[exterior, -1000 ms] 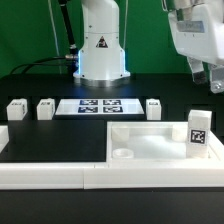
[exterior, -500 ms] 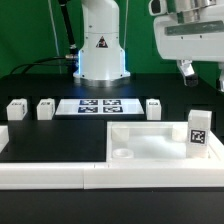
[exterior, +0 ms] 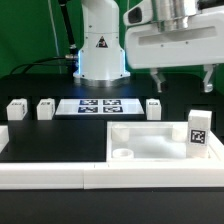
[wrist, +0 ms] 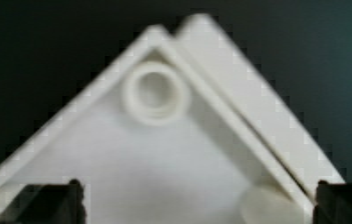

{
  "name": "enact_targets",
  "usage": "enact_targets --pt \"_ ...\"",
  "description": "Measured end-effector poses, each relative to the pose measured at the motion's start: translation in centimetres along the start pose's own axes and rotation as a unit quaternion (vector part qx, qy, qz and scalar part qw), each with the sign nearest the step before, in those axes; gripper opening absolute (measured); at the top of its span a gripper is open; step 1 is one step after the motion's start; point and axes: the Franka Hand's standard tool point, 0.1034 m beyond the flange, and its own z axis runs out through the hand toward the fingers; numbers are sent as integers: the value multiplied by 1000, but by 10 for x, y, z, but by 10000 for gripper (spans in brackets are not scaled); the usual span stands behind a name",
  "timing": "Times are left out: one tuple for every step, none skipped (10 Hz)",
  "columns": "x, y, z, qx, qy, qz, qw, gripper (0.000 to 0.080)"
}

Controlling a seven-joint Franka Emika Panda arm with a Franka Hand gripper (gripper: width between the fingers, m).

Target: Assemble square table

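Observation:
The square table slab (exterior: 160, 142) lies at the exterior view's right, inside the corner of the white border wall. One tagged leg (exterior: 198, 130) stands upright on the slab's right side. Three more legs lie on the black table: two at the left (exterior: 16, 110) (exterior: 45, 108) and one behind the slab (exterior: 153, 108). My gripper (exterior: 181, 82) hangs open and empty above the slab. In the wrist view the open gripper (wrist: 194, 205) looks down on a slab corner (wrist: 155, 150) with a round socket (wrist: 152, 92). A rounded white part (wrist: 271, 205) shows near one finger.
The marker board (exterior: 98, 106) lies flat behind the black mat, between the legs. The low white border wall (exterior: 55, 172) runs along the front edge and up the left side. The robot base (exterior: 100, 45) stands at the back centre.
The gripper has moved from the upper right edge of the exterior view to the left and down, and now hangs over the slab. No part has moved.

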Motion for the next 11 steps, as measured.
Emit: enact_targets --pt "-9 19 9 -5 -9 -37 999 649" --pt "-12 19 12 -10 -11 -61 998 649" --pt "-10 17 10 -8 -9 -85 996 649" --pt "-9 19 11 -10 -9 -128 992 649" --pt "-9 19 11 -10 -9 -156 988 649" --pt "-9 20 11 -10 -9 -169 985 649" --pt "-9 20 11 -12 -10 -217 976 649" --pt "-16 18 17 -25 -15 -275 961 649" --pt "-19 23 22 -31 -15 -309 950 649" --pt "-15 23 20 -30 -12 -306 951 649" --pt "-18 23 21 -31 -25 -304 952 649"
